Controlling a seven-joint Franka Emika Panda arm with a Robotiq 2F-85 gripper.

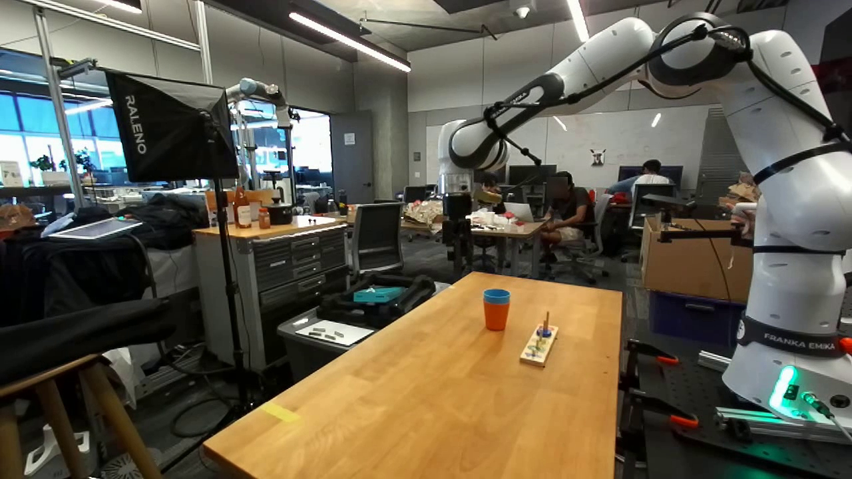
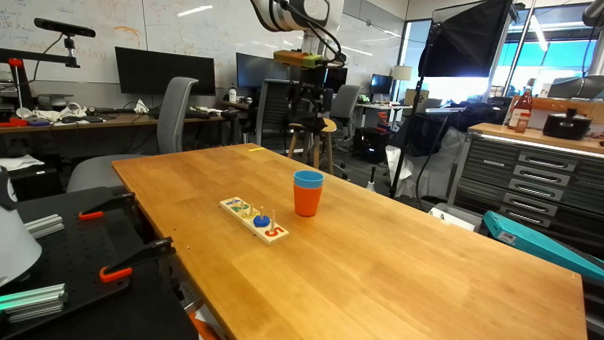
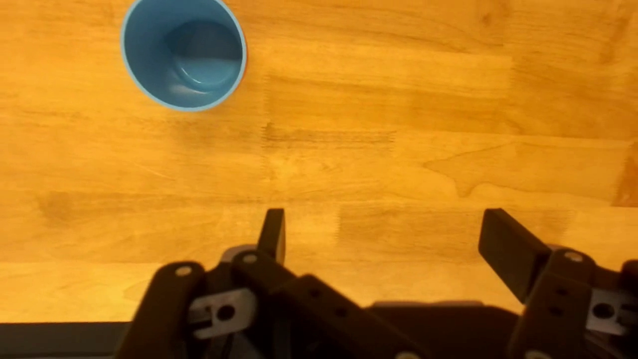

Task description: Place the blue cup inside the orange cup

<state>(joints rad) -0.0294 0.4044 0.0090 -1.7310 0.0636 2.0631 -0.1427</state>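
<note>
The blue cup [image 2: 308,179] is found seated inside the orange cup [image 2: 307,200], the pair standing upright on the tabletop [image 2: 401,264]. In both exterior views only the upper band of the blue cup is exposed above the orange rim; its lower part is concealed by the orange wall. In the wrist view the blue cup is seen from above at the upper left, clipped by the top edge of the frame, with a thin sliver of orange showing along its right side.

Gripper [image 3: 386,229]: fingers spread wide apart in the lower part of the wrist view; only wood grain is seen between the tips, nothing held. The cups are not touched by it. In both exterior views it is seen at or above the middle of the frame, well apart from the cups, carried by the arm [image 1: 792,199], which is mounted at the right in an exterior view.

A wooden pegboard [image 2: 245,218] is laid flat near the cups, left of them in an exterior view. A blue disc [image 2: 261,221] is threaded around one peg, next to the peg marked with a red 5. Yellow tape [image 1: 281,412] is noted on the wood, lower left in an exterior view.
</note>
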